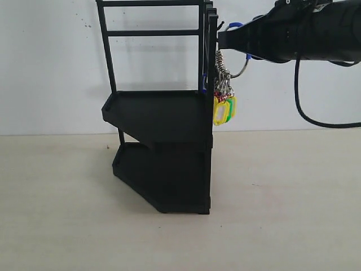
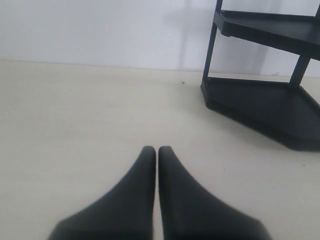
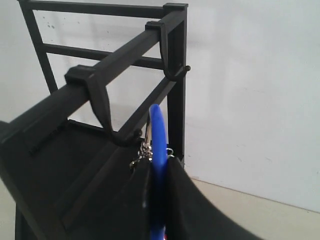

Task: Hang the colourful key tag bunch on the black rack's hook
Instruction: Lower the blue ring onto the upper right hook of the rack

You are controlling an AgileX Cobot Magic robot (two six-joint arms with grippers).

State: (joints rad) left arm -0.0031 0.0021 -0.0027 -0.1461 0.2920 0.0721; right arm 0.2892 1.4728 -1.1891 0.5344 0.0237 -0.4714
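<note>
black rack [image 1: 163, 116]: matt metal | key tag bunch [image 1: 221, 112]: glossy plastic, steel rings

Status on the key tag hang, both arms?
Left gripper shut, empty. Right gripper shut on colourful plastic key tag bunch, blue ring beside black metal rack's near hook, not clearly on. Nothing between.

A pale beige table [image 1: 282, 214] is seen before a white wall. The black rack [image 1: 169, 164] is stood upright directly on it, toward the rear.
</note>
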